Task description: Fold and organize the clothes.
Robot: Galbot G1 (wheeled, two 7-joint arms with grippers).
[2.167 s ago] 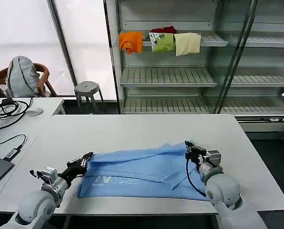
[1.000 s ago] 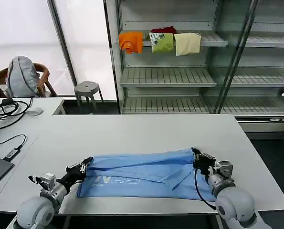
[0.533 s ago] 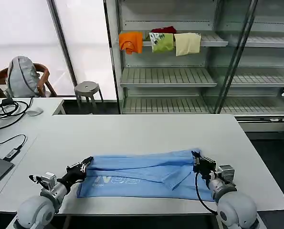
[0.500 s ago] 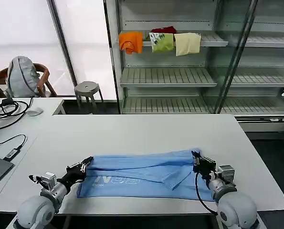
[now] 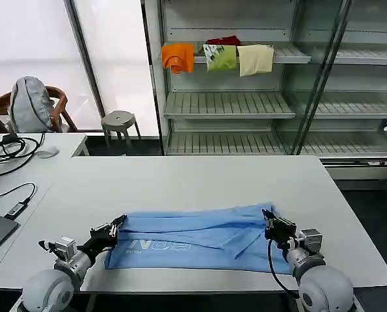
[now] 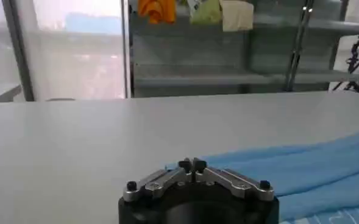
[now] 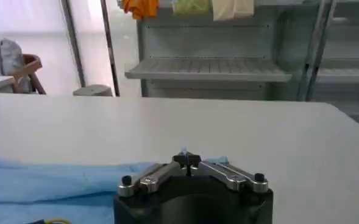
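A large white table [image 5: 180,182] fills the foreground, with metal shelving [image 5: 245,104] behind it holding folded orange, green and cream garments [image 5: 219,57]. Near the table's front edge lies a light-blue T-shirt [image 5: 193,237], spread sideways and already doubled lengthwise, faint lettering [image 5: 151,246] showing. The left gripper [image 5: 117,224] pinches the shirt's left end with fingers closed on the cloth; the right gripper [image 5: 269,222] is pinched shut on the right end. The likely risks: thin fabric could slip from either pinch, uneven pulling could skew the fold, or slack could drag the shirt over the front edge.
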